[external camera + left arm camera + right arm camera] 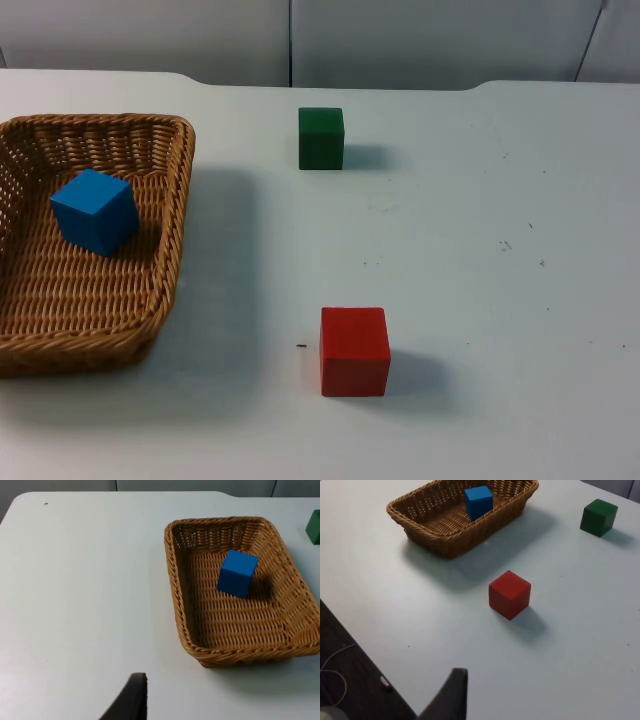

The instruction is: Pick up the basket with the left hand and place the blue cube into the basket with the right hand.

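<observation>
Nearest the camera stands the red cube (354, 350), alone on the white table (500, 300). Blue cube (95, 211) lies tilted inside the basket (170, 240) at the left (the basket rests flat on the table, with nothing gripping it). Green cube (321, 138) stands far back, right of the basket, well apart from the red one. Each wrist view has one black fingertip, left (131, 700) and right (451, 696), over bare table; whether either claw is open cannot be told.

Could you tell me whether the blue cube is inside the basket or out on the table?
Inside: the blue cube rests on the basket's woven floor.
</observation>
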